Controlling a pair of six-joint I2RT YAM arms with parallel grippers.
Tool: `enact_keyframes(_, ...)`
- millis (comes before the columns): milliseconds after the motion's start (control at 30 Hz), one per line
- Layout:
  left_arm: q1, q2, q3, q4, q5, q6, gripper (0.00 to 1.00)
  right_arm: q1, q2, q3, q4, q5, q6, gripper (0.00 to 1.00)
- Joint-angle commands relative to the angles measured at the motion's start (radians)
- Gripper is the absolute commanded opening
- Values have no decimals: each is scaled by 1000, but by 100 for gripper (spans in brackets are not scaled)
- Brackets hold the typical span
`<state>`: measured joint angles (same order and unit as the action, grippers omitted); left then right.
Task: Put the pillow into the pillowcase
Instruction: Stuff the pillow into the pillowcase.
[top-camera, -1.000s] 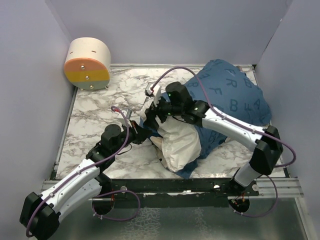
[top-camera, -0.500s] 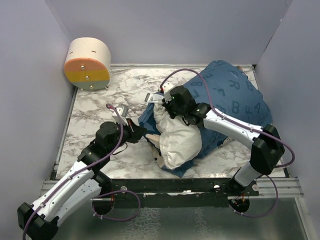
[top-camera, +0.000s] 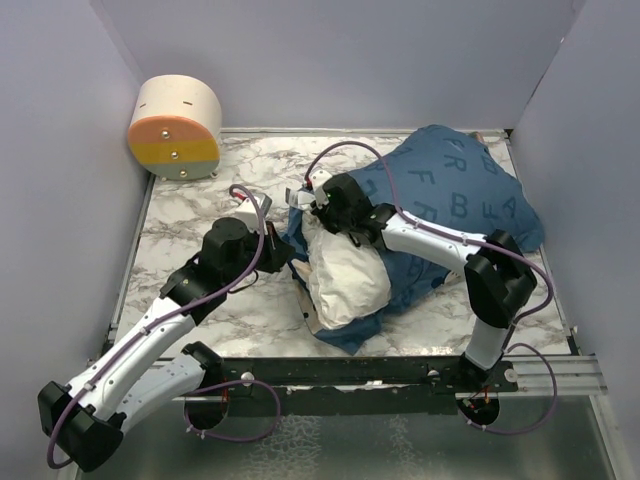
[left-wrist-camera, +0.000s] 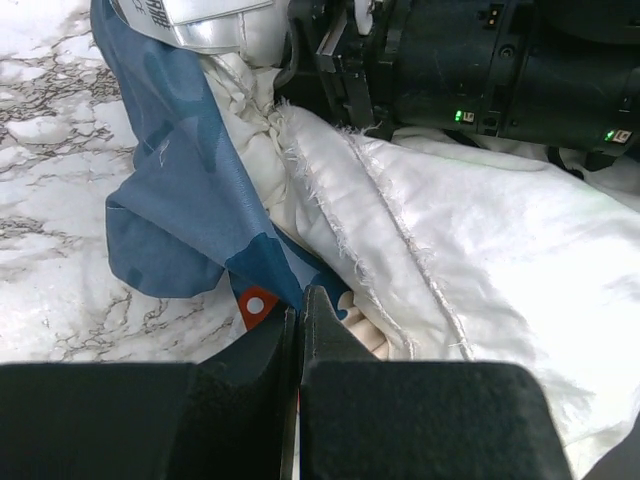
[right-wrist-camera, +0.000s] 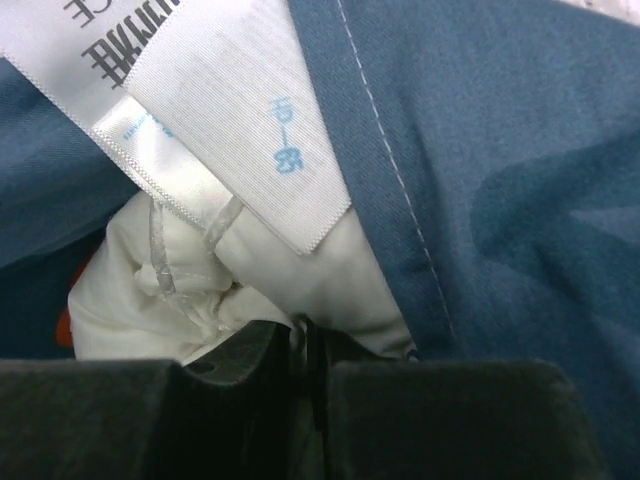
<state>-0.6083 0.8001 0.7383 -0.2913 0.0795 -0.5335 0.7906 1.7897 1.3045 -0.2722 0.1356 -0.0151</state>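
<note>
On the white marble tabletop (top-camera: 190, 210), the plump white fabric pillow (top-camera: 345, 280) sits partly inside the dark blue lettered cloth pillowcase (top-camera: 450, 195). At the pillow's bare end, the left gripper (left-wrist-camera: 300, 318) clamps the pillowcase's hem, and the right gripper (right-wrist-camera: 303, 328) pinches the pillow's labelled corner.

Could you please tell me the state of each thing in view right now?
pillow: partly covered, near end bare.
pillowcase: rumpled, pulled over the pillow's far part.
left tool: shut on the pillowcase's edge.
right tool: shut on the pillow's corner.
round box: on its side, far left corner.
</note>
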Motion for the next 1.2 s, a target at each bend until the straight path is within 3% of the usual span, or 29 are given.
enact_keyframes(0,16,-35,139,205,-6,34,0,-65,150,-57,-223,-33,-31,14)
enact_keyframes(167,23,50,-29,181,-62,-1,0,-65,59,-146,-110,-225,-53,29)
enact_keyframes(300,72,133,-161,215,-66,-54,2,-65,-5,-205,-76,-243,-51,36)
enact_keyframes(500,111,147,-168,147,-59,-51,45,-66,-66,-260,-41,-229,-25,36)
enact_keyframes(567,111,100,-159,116,-52,-58,54,-66,-71,-264,-33,-231,-22,35)
enact_keyframes(700,112,-16,-146,123,11,-114,58,-66,-69,-264,-21,-247,-16,35)
enact_keyframes(867,107,-26,-184,278,125,-284,59,-66,-77,-267,-13,-246,-13,35)
enact_keyframes(933,79,10,-226,376,111,-359,58,-66,-79,-263,-12,-245,-11,34)
enact_keyframes(1067,-20,104,-250,448,-54,-414,46,-67,-80,-258,-14,-244,-11,34)
enact_keyframes(1167,-42,174,-266,540,-80,-462,27,-66,-81,-261,-16,-242,-10,34)
